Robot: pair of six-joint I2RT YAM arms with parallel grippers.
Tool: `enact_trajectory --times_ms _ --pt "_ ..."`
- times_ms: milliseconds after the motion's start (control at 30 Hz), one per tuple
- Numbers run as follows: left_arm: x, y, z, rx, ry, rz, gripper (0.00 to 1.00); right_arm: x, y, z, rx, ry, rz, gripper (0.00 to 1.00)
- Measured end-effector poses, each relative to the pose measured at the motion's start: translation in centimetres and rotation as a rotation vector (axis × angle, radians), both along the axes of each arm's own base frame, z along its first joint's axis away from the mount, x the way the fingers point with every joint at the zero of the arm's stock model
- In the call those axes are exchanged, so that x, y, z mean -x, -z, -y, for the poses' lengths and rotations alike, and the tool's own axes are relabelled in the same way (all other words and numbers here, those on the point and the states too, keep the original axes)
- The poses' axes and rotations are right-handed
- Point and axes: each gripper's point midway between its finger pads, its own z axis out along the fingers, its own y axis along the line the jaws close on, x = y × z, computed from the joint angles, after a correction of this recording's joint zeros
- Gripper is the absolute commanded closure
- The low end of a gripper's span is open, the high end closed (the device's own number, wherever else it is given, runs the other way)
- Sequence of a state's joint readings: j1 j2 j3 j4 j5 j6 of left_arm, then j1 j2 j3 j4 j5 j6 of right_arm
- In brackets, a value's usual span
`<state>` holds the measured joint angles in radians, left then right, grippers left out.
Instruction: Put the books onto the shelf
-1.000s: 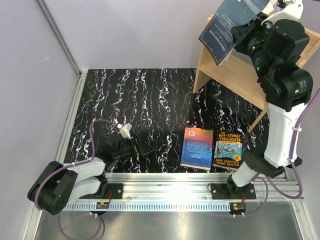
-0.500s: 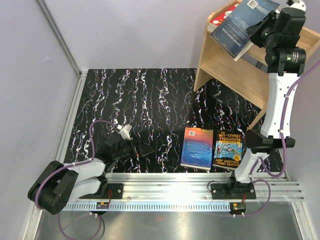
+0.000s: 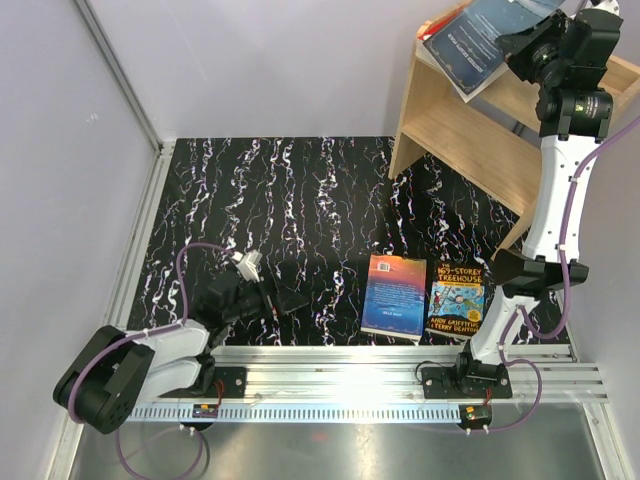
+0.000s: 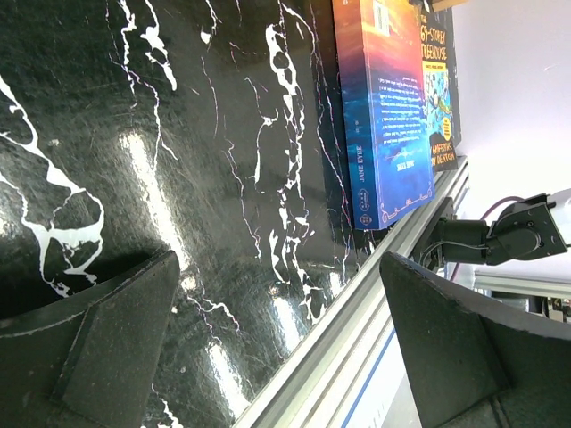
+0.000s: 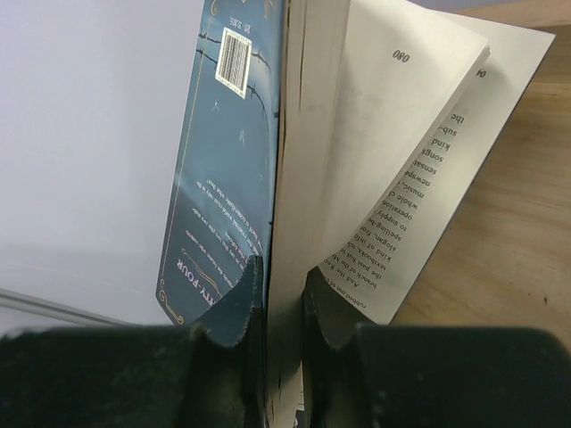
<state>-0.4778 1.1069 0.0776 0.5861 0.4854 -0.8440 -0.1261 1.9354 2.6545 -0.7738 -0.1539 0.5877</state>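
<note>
Dark blue-grey book (image 3: pixel 480 40) farther over shelf (image 3: pixel 452 125) top

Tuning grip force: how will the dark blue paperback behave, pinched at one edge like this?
Likely floppy: held in the right gripper, the dark blue paperback lets loose pages fan open. Probably light, since a narrow edge pinch carries it. The glossy cover might slip.

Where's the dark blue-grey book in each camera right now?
Top external: upper right, the dark blue-grey book is tilted above the shelf, held by the right gripper.
Left wrist: not in view.
Right wrist: centre, book edge-on, pages fanned, clamped in the gripper.
Shared landmark: the shelf, beside the book in both.
</note>
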Motion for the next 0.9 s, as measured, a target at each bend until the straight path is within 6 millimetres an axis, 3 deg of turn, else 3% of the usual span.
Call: enact_trajectory --times_ms 133,333,467,500,633,900 --pt "0.1 -0.1 -0.1 0.007 -0.002 0.006 0.01 -0.5 -0.4 0.5 -0.037 0.014 0.022 1.0" --pt "0.2 -0.4 0.0 0.02 -0.007 0.009 0.01 -1.4 -1.0 1.6 -0.081 0.036 0.061 0.84" --pt "0.2 -0.5 -0.1 0.025 -0.01 0.013 0.01 -2.7 -0.8 2.0 -0.097 0.039 0.079 0.66" --pt "0.2 -0.5 -0.1 0.026 -0.01 0.014 0.01 -3.1 -0.5 2.1 -0.099 0.037 0.078 0.5" --pt "0.2 -0.6 -0.1 0.028 -0.011 0.017 0.01 -5.7 1.8 2.4 -0.116 0.022 0.057 0.21" --pt "0.1 -0.7 -0.1 0.032 -0.014 0.014 0.01 -6.5 0.9 2.4 -0.11 0.001 0.12 0.17"
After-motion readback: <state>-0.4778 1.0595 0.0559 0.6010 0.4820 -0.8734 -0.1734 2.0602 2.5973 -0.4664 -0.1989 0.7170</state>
